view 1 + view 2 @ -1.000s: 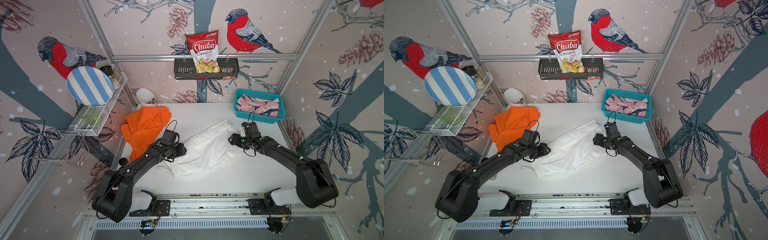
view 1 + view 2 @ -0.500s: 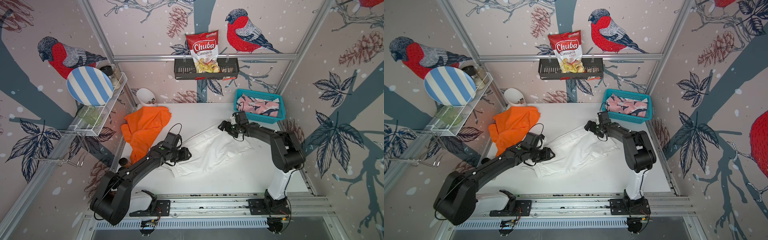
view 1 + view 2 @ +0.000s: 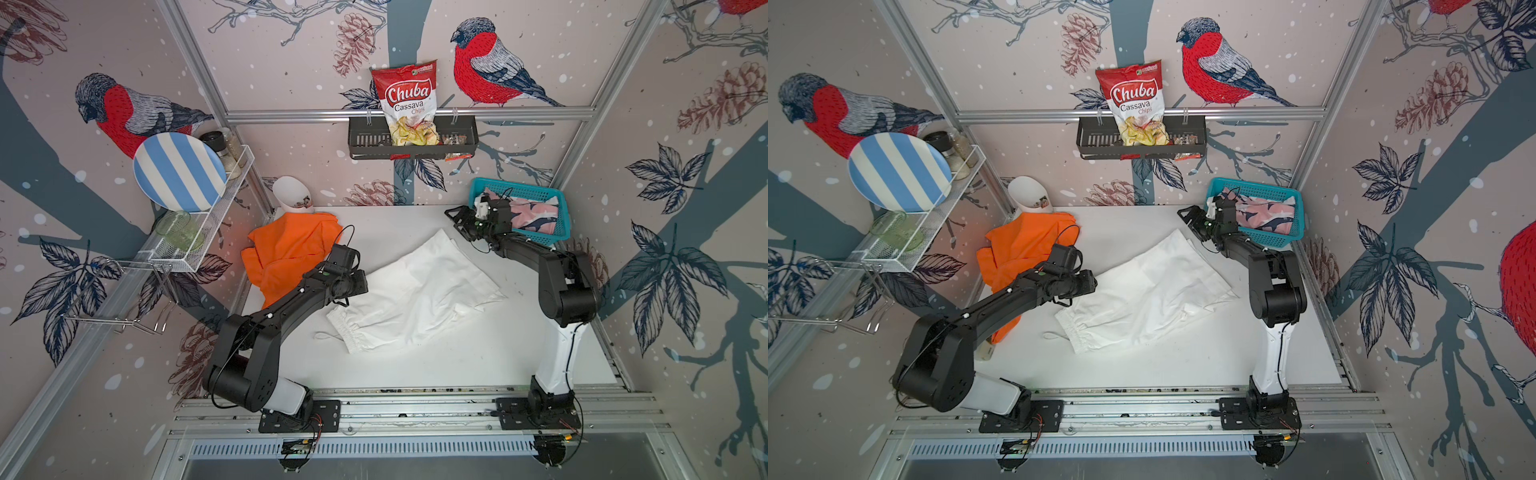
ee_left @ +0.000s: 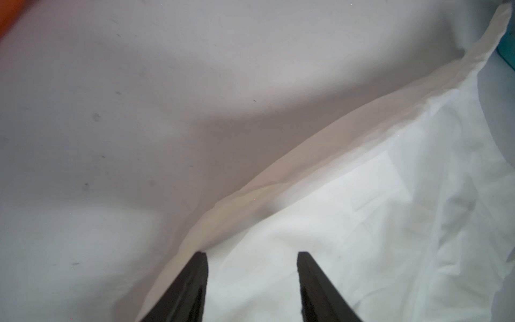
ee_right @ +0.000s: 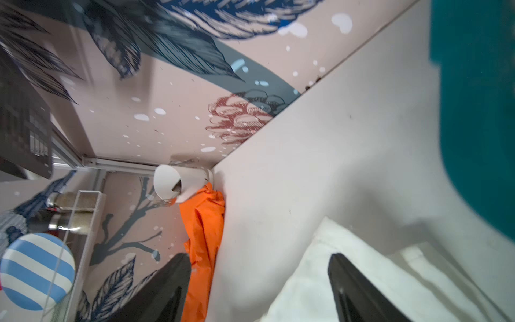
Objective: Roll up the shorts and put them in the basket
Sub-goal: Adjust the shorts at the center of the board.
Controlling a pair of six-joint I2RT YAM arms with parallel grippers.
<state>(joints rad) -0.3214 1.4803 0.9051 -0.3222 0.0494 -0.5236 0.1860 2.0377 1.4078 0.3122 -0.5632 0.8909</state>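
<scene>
Both finger pairs spread, holding nothing: L fingers (image 3: 363, 286) over 9 o'clock edge of plain white cloth shorts (image 3: 415, 295); R fingers (image 3: 455, 218) just off 1 o'clock corner.

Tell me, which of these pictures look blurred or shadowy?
Right wrist view: the teal basket is smeared by blur; left wrist view: soft focus, a broad shadow on the table beside the white shorts; both top views: sharp, evenly lit.

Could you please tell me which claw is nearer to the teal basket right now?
Right. The right claw hovers just beside the teal basket; the left claw is well away, across the white shorts, at their edge by the orange shorts.
</scene>
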